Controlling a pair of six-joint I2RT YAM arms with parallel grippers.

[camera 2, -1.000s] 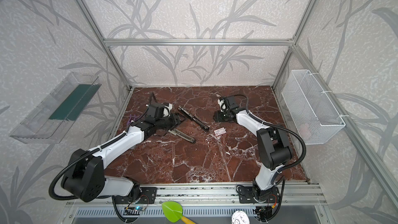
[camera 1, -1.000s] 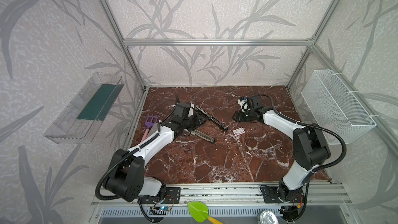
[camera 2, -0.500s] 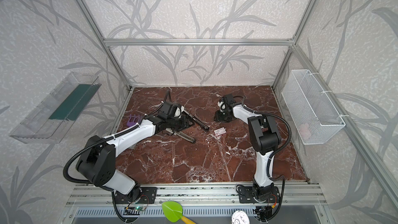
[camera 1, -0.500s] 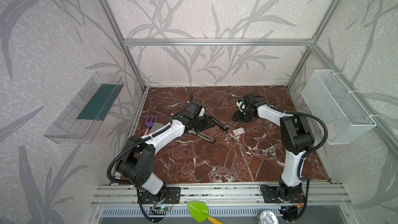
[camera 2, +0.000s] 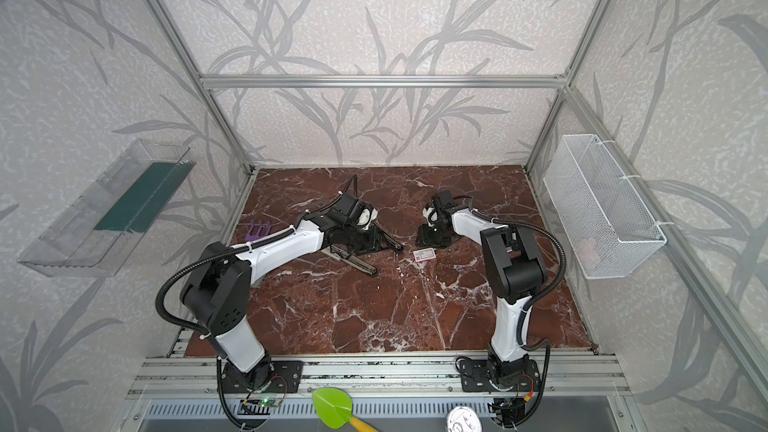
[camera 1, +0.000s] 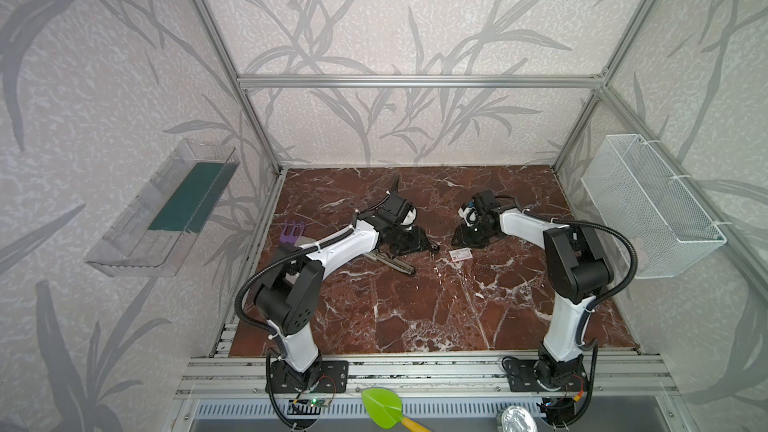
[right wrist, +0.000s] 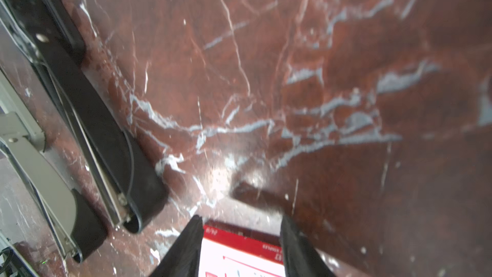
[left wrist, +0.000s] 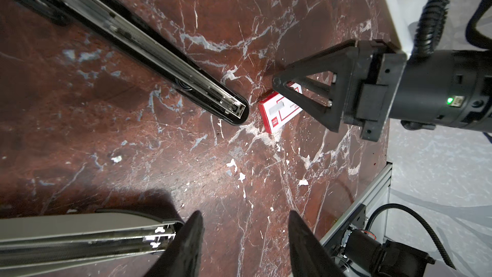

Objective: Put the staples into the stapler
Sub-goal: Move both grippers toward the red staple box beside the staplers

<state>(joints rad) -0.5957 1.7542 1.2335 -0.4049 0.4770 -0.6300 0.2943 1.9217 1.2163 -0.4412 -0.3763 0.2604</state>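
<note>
The staples (camera 1: pixel 460 254) lay flat on the table (camera 1: pixel 395 309), just beside the tip of the black stapler (left wrist: pixel 159 57). The right pincer (right wrist: pixel 240 219) stood half-spread astride the box, though I could not tell whether it pressed it. The left pincer (left wrist: pixel 245 212) hung half-open, holding nothing.

Our left arm (camera 1: pixel 345 243) stretched low from its 7 o'clock base toward 1 o'clock, our left gripper (left wrist: pixel 245 213) held low, fingers parted, our right arm (camera 1: pixel 528 224) elbowed up from 5 o'clock, reaching toward 10 o'clock, our right gripper (right wrist: pixel 240 217) angled down, fingers spread.
</note>
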